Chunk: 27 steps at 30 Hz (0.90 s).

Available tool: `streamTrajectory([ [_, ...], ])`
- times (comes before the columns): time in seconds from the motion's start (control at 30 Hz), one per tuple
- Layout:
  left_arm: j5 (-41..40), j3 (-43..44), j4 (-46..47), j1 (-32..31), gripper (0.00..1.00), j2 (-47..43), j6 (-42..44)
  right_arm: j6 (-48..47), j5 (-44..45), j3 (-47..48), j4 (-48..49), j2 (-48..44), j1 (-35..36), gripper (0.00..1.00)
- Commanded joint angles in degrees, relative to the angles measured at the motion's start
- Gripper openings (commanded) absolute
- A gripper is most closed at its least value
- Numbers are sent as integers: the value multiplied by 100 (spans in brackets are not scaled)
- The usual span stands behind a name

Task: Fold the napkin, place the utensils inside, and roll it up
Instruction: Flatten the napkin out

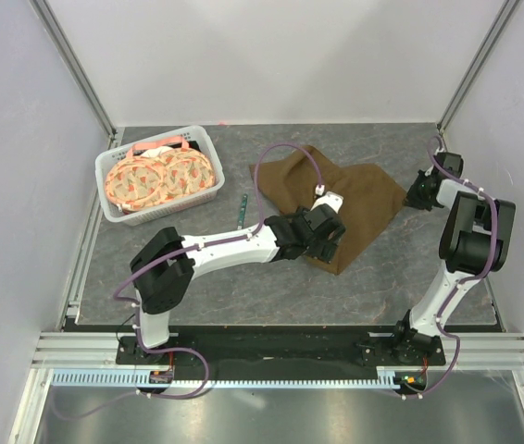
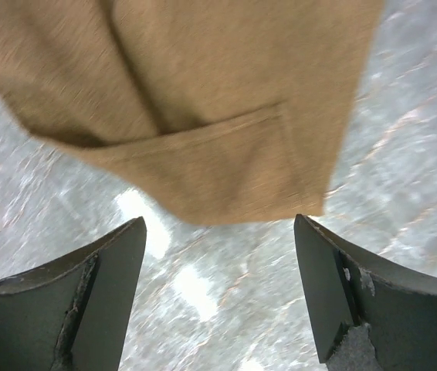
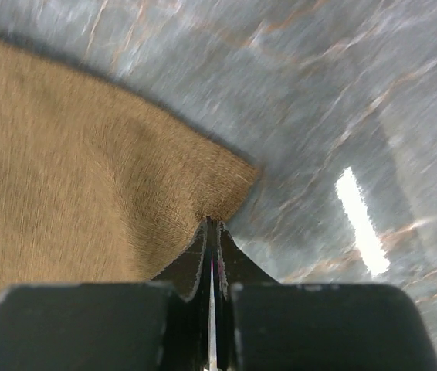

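Note:
The brown napkin [image 1: 336,199] lies crumpled on the grey table, with folds bunched at its far left. In the left wrist view its near hemmed corner [image 2: 226,170] sits just beyond my left gripper [image 2: 218,220], whose fingers stand wide apart over bare table, holding nothing. From above, the left gripper [image 1: 330,242] hovers over the napkin's near corner. My right gripper [image 3: 212,222] is shut, pinching the napkin's right corner [image 3: 218,185], and the cloth puckers toward the tips. It sits at the table's right side [image 1: 417,192]. The teal-handled utensil [image 1: 241,211] lies left of the napkin.
A white basket [image 1: 112,205] holding an orange-patterned fabric bag stands at the back left. Frame posts rise at the far corners. Grey walls close in the sides.

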Motion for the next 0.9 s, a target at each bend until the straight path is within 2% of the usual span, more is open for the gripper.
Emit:
streamTrajectory([
  [0.0, 263, 381, 58, -36, 81, 280, 299, 36, 296, -710, -575, -245, 350, 0],
  [0.23, 422, 293, 59, -72, 74, 561, 361, 264, 491, -1634, -382, -1001, 719, 0],
  [0.53, 527, 337, 515, -195, 74, 851, 343, 229, 491, -1669, -399, -1045, 781, 0],
  [0.87, 519, 934, 331, -212, 75, 1729, 536, 176, 570, -1652, -391, -975, 781, 0],
])
